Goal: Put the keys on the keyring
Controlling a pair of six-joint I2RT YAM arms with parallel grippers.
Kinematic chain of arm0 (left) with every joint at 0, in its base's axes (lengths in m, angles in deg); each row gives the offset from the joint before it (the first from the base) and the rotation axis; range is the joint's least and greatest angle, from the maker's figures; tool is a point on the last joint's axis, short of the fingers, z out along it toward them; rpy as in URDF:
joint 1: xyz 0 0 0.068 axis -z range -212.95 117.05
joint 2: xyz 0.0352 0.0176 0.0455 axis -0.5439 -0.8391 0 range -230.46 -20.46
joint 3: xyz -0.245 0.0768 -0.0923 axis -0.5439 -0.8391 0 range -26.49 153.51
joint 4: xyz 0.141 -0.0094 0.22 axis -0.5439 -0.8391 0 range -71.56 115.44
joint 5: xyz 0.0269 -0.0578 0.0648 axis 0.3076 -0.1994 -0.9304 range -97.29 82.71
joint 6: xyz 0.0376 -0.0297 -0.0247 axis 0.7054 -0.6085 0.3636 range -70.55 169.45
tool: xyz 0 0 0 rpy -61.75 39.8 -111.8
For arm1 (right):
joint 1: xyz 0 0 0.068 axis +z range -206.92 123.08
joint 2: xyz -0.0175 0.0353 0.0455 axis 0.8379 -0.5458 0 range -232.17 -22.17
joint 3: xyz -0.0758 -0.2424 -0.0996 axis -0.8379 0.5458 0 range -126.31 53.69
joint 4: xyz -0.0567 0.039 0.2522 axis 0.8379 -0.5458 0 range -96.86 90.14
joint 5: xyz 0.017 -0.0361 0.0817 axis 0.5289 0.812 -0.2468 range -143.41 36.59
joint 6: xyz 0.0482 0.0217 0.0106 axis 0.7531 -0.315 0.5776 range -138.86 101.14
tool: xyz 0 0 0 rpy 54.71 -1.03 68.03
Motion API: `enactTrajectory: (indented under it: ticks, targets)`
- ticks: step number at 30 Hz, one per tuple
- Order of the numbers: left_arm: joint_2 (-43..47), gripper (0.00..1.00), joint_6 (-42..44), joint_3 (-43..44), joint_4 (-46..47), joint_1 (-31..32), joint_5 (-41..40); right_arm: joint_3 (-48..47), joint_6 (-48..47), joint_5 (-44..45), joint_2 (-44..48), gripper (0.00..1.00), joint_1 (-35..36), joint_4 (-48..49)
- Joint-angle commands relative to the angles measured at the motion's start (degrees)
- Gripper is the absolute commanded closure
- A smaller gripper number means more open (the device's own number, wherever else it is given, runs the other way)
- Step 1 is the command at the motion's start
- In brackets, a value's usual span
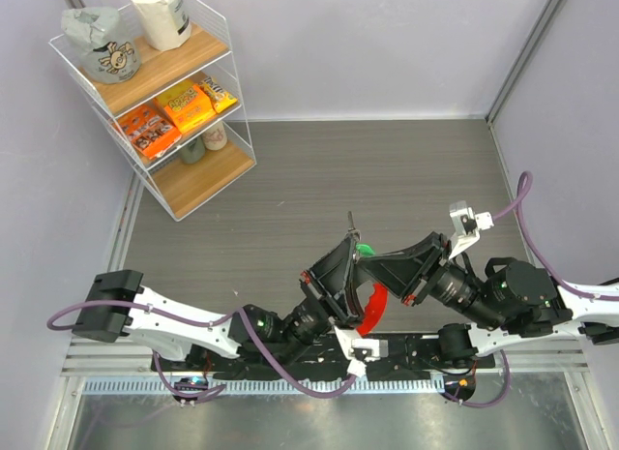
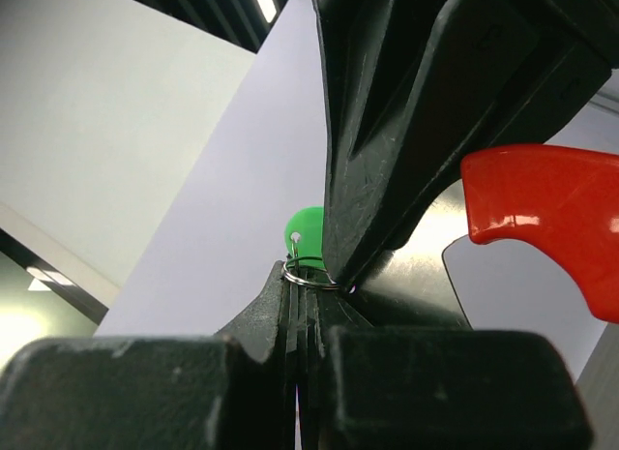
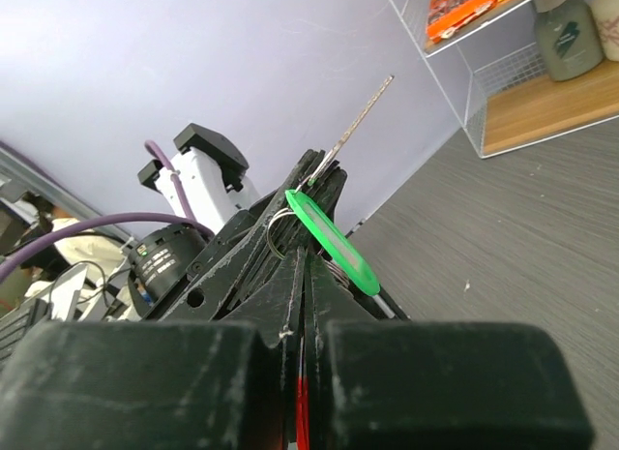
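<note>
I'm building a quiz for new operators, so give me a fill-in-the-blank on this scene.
1. The key between the two grippers has a ___ head.
2. The fingers of the left gripper and right gripper are ___, not open.
3. The keyring shows a ___ arc under the grippers.
4. In the top view, the wire shelf stands at the far ___ corner of the table.

Missing words: green; shut; red; left.
</note>
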Motion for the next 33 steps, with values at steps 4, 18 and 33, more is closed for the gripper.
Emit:
enactTrajectory:
  ticks: [4,18,33]
  targets:
    - [1.54,0.97,11.24,4.34,11.91,3.45,10.03,2.1,-0.15,-3.07,-1.4,0.94,0.54,-2.72]
    - [9.09,0.78,13.1,2.5,11.91,3.63,3.62,2.89,0.11,-1.23,0.36,0.94,0.62,-5.17]
    - [14.28,0.78,4.14,-2.78,11.83,3.81,-7.28,-2.83,6.0,10.72,-0.69,0.94,0.53,-29.6]
